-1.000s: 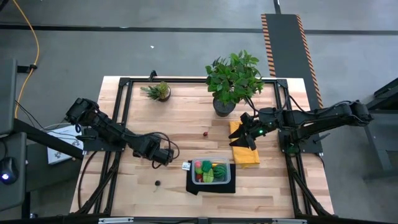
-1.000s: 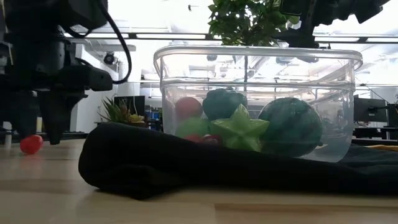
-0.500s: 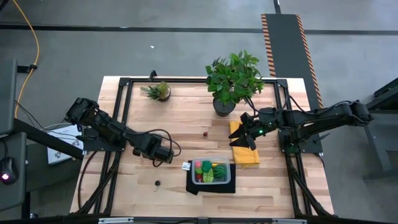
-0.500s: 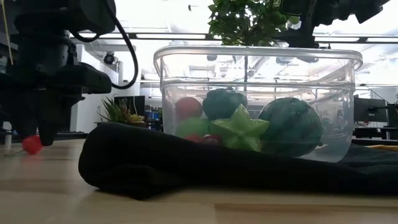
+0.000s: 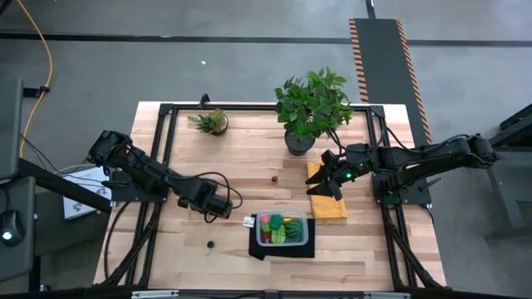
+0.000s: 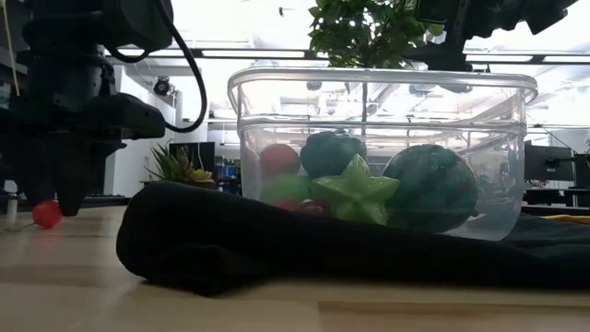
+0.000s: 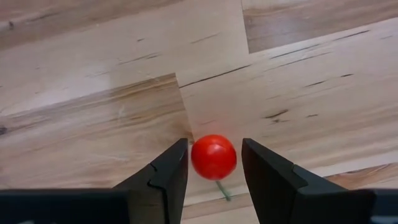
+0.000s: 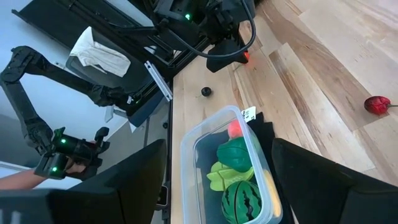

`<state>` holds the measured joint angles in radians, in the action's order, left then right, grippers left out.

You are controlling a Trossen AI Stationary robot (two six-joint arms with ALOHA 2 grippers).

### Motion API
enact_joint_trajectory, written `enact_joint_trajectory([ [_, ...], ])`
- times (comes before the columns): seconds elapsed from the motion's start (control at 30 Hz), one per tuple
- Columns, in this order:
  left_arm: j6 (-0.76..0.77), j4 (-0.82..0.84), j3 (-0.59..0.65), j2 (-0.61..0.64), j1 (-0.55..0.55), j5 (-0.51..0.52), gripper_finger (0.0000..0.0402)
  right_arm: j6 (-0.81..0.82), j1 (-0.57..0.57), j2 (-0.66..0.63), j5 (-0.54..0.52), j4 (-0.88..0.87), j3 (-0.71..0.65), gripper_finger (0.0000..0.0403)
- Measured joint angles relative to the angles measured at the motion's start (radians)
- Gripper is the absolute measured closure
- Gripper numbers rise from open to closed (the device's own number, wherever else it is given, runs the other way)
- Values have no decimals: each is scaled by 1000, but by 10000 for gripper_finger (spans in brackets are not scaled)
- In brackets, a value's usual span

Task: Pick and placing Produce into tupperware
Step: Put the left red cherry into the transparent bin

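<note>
Wooden bench [image 5: 249, 174] seen from above. Left gripper [image 7: 214, 163] stands low over the boards, its open fingers [image 7: 168, 174] bracketing a small red produce ball [image 7: 213, 157] without gripping it. Tupperware [image 5: 281, 229], holding green and red pieces, sits on a black mat [image 5: 283, 247] nearby. Right gripper [image 5: 330, 178] hovers, fingers open, above a yellow cloth [image 5: 326, 203].
</note>
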<state>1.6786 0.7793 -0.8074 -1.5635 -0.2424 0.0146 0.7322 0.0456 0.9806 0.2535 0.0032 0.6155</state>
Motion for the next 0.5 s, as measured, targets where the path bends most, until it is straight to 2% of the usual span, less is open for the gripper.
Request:
enact_joint_trajectory([
  [0.5, -26, -2, -1, -13, 0, -29, 264, 0, 0, 0, 0, 0, 0, 121],
])
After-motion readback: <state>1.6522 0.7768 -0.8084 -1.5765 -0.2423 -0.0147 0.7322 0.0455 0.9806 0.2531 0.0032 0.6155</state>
